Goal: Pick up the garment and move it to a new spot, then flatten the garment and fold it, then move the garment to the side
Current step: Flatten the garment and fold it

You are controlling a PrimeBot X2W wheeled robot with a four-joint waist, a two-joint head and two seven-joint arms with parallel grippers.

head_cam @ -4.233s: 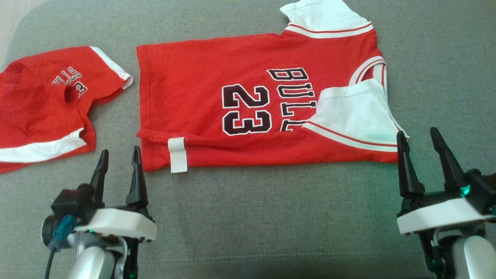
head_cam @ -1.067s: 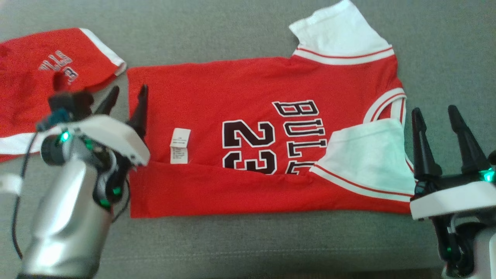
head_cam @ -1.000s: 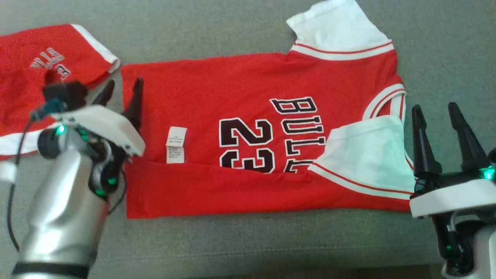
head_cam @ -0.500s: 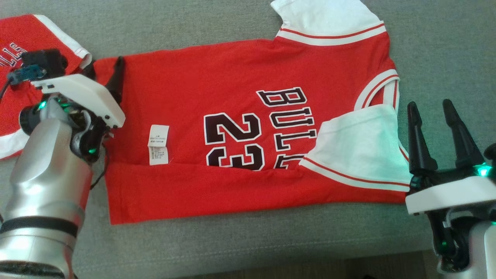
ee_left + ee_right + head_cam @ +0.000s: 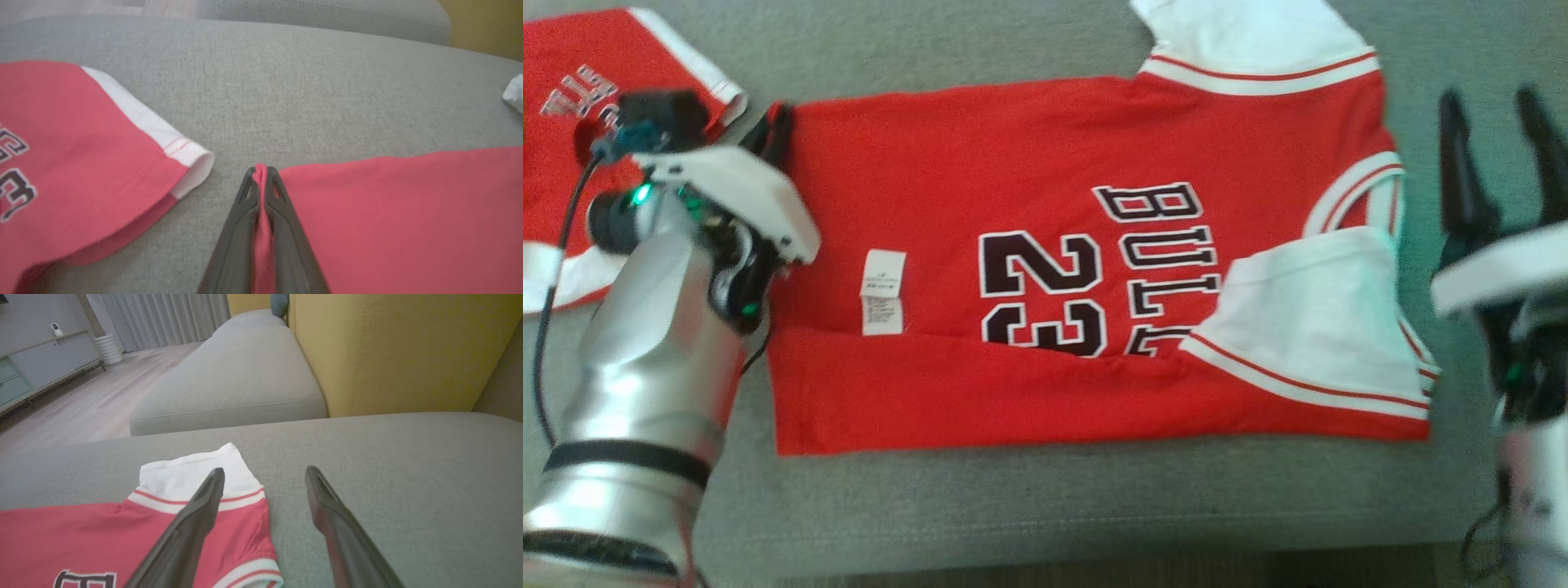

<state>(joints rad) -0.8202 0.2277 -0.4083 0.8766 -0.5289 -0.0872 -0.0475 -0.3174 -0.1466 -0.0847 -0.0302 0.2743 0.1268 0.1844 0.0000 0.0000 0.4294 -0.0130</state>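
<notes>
red shorts (image 5: 543,188): far left (white-trimmed) | grey cushion (image 5: 1045,506): beneath | yellow backrest (image 5: 388,351): behind

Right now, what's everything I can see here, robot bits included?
jersey: one, red with white sleeves, spread on the cushion's middle
shorts: one pair, red with white stripes, left of the jersey, not touching
label: one, white, on the jersey near its hem
sofa cushion: one, grey, under both garments
backrest: one, yellow, behind the cushion
left claw: one, dark, shut on the jersey's far hem corner
right claw: one, dark, open, hovering beside the jersey's collar end
</notes>
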